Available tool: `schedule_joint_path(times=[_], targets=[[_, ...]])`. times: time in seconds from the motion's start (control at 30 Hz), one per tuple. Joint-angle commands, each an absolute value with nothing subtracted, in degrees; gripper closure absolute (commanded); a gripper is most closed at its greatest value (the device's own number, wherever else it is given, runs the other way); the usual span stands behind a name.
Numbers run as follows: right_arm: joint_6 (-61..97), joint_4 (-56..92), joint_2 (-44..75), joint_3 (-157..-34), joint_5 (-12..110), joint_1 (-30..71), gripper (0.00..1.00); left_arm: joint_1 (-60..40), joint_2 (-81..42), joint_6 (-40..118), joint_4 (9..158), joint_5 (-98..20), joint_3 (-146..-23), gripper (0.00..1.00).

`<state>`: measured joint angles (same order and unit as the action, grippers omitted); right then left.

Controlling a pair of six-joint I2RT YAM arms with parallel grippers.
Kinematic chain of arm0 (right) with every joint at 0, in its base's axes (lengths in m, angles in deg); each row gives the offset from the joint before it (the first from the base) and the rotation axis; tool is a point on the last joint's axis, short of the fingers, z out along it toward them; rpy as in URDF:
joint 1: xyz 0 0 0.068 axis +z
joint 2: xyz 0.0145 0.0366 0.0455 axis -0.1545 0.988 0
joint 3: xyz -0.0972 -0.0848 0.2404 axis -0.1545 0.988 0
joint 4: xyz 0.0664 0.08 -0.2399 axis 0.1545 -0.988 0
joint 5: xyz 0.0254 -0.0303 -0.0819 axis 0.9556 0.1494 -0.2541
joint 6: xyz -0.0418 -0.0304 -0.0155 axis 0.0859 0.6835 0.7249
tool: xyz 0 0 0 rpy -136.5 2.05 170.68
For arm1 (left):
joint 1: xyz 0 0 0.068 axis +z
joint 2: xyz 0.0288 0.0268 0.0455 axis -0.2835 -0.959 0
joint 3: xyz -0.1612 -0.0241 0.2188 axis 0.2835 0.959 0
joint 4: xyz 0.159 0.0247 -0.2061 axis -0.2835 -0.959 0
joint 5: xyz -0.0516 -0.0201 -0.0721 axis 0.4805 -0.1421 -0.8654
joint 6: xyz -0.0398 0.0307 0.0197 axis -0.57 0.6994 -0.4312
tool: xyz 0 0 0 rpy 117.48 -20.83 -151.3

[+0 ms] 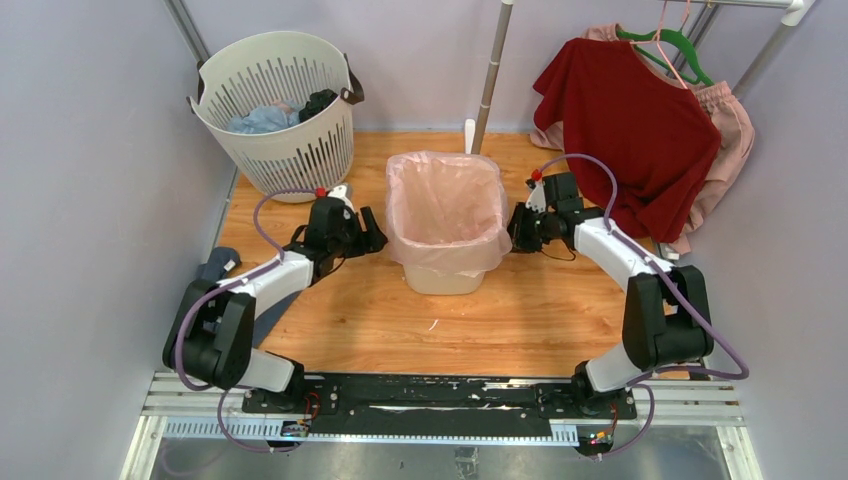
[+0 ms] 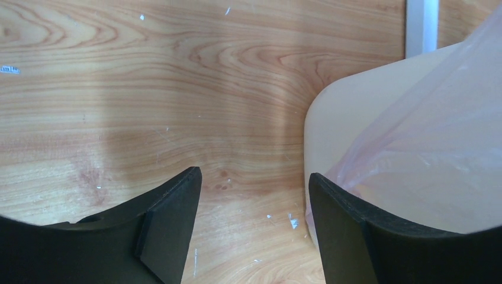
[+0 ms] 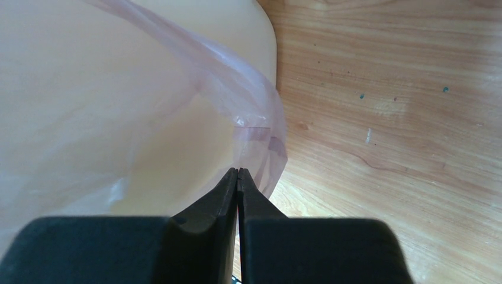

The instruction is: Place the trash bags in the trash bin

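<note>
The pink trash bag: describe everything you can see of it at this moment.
The trash bag is thin, translucent pale-pink film, crinkled. It lines the trash bin, mouth open upward, its edge folded over the rim and draped down the outer walls. The right gripper is shut at the draped edge; whether it pinches film is unclear. The left gripper is open at the opposite side.

Matt black are both the left end effector (image 2: 254, 183) and the right end effector (image 3: 237, 173); between them the trash bag (image 1: 445, 200) is translucent pale pink, the trash bin (image 1: 440, 278) plain cream-beige; the table (image 1: 380, 310) shows honey-orange wood grain with small white flecks; beyond the left end effector, a white basket (image 1: 275, 100) with vertical slots and blue-grey cloth (image 1: 260, 120); beyond the right end effector, a dark red shirt (image 1: 625, 120), a dusty pink garment (image 1: 728, 125), a green hanger (image 1: 695, 60).
</note>
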<state>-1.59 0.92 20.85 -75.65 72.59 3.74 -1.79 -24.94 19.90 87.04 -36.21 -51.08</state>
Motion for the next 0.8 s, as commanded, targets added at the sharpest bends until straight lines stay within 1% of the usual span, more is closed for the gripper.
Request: schedule_joint_path(times=[0.0,0.33,0.47,0.63,0.77], targets=[[-0.76,-1.55,18.71,-78.32,70.72,4.47,0.93,-2.25,-21.86,20.31,88.64,-35.31,-50.92,0.28],[-0.99,0.97,21.23,-76.07,71.04,4.86,0.94,-2.67,-26.72,20.65,89.96,-36.23,-51.39,0.28],[-1.01,1.25,21.69,-75.96,71.16,4.99,0.95,-3.27,-27.26,20.5,91.38,-37.56,-51.34,0.32],[-0.54,0.41,21.69,-76.83,70.99,5.0,0.95,-3.39,-23.39,20.43,89.87,-36.32,-50.59,0.39],[-0.21,-0.05,21.51,-77.29,70.97,4.98,0.95,-3.39,-19.14,21.68,83.98,-33.79,-51.29,0.39]])
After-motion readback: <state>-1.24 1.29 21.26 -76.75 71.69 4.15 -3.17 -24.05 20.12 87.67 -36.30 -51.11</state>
